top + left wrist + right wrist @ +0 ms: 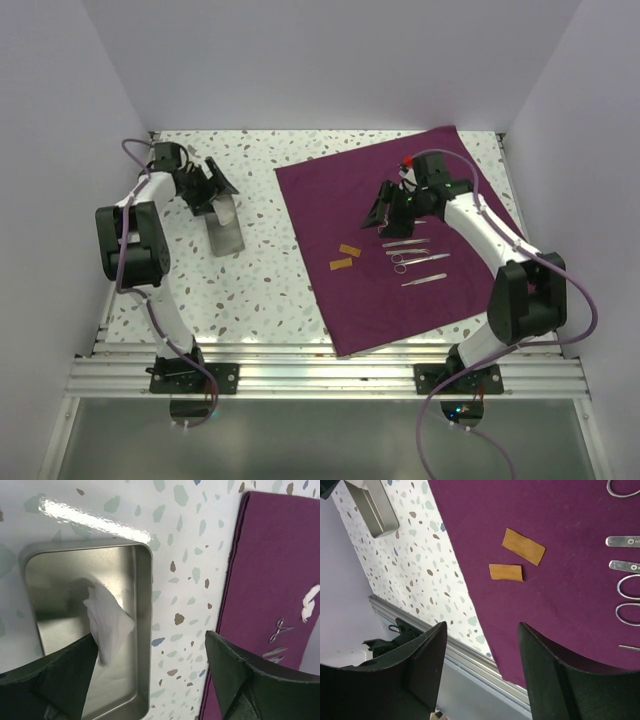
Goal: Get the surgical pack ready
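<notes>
The bench [260,290] carries everything, and the plum-purple cloth [340,190] lies flat and unfolded on it; we take that cloth as our marker. The steel tray [228,235] sits off the cloth, on bare bench just beyond its left edge and not touching it. The steel instruments [418,258] lie in a row on the cloth, toward its near right part. The two orange strips [522,546] lie on the cloth between the instruments and its left edge. A white pad [107,622] stands crumpled inside the tray. We judge the step in hand to be taking pads out of the tray to set on the cloth. To do it well, we should close the left claw on the pad, then lift it clear of the rim. The left claw [150,640] hovers over the tray, left of the cloth, jaws spread wide and gripping nothing, though the pad looks to lean against one finger. The right claw [482,627] hangs above the cloth near the strips, jaws apart and empty.
</notes>
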